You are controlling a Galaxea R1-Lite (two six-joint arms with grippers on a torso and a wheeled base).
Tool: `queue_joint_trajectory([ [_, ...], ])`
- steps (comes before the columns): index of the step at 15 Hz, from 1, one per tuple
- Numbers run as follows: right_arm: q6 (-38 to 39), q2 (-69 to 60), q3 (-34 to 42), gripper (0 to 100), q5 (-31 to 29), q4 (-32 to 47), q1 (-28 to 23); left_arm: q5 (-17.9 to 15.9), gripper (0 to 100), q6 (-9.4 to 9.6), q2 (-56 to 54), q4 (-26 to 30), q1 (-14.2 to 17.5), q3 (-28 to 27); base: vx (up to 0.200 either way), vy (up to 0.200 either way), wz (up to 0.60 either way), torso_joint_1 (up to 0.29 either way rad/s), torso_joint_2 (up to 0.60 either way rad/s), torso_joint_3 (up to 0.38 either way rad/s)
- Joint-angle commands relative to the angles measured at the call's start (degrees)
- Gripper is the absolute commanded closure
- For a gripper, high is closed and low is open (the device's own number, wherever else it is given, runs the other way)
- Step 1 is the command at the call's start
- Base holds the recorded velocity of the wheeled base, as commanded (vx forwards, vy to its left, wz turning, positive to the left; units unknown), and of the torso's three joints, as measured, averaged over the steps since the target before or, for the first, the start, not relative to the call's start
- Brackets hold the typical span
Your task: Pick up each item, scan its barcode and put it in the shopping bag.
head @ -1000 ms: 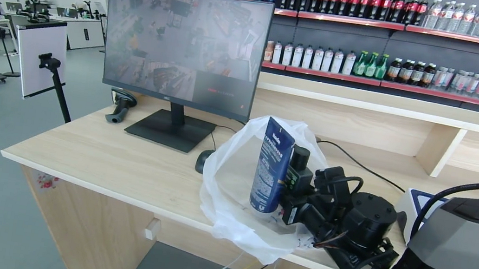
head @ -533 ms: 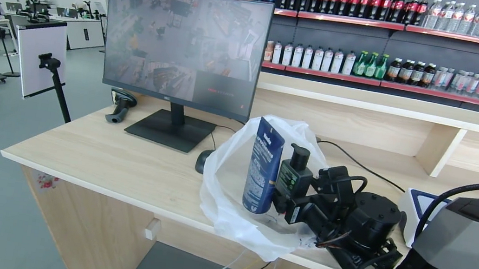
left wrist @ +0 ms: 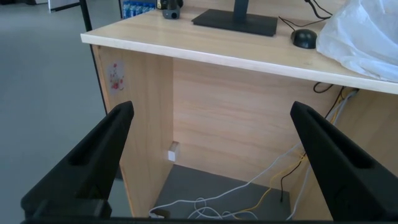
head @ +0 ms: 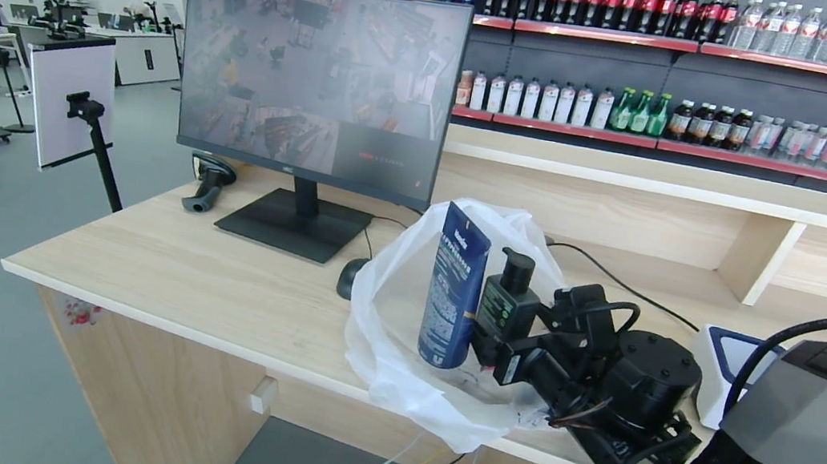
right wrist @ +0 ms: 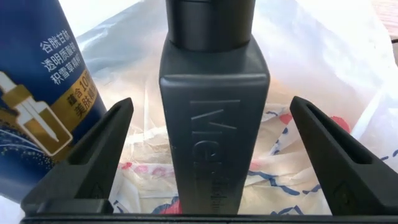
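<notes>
Pale wood makes up the desk point(head: 213, 277) in front of you. Your left gripper point(left wrist: 210, 109) is in front of its edge, facing the front panel, with its fingers spread wide and holding nothing. On the desk, from the left, you have a black scanner point(head: 208, 183), a monitor point(head: 318, 85), a mouse point(head: 349, 278), then the white shopping bag point(head: 391, 302). Inside the bag a blue tube point(head: 454, 286) stands upright, with a dark pump bottle point(head: 505, 301) just beside it on the right. Your right gripper point(right wrist: 211, 102) sits wide around that bottle, with a finger on either side, neither touching it.
</notes>
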Motion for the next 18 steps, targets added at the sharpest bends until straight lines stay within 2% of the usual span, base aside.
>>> queue_joint_trajectory([
  [1,0.0,-1.5,0.3,0,0.0,-0.1,-0.1,0.0,0,0.06,0.0,0.0,0.0,0.0,0.0,0.0,0.0,0.0,0.0,0.0],
  [5,-0.4,-5.2,2.7,0,0.0,-0.1,-0.1,-0.1,0,0.06,0.0,0.0,0.0,0.0,0.0,0.0,0.0,0.0,0.0,0.0],
  [12,-0.5,-18.1,13.7,0,0.0,-0.1,-2.1,0.0,0,-0.11,0.0,0.3,0.0,0.0,0.0,0.0,0.0,0.0,0.0,0.0],
  [15,-0.1,-28.0,21.1,0,0.0,-0.1,-4.0,0.0,0,-0.03,0.0,0.2,0.0,0.0,0.0,0.0,0.0,0.0,0.0,0.0],
  [18,1.0,-41.1,32.0,0,0.1,-0.1,-4.5,0.0,0,-0.11,0.0,0.3,0.0,0.0,0.0,0.0,0.0,0.0,0.0,0.0],
])
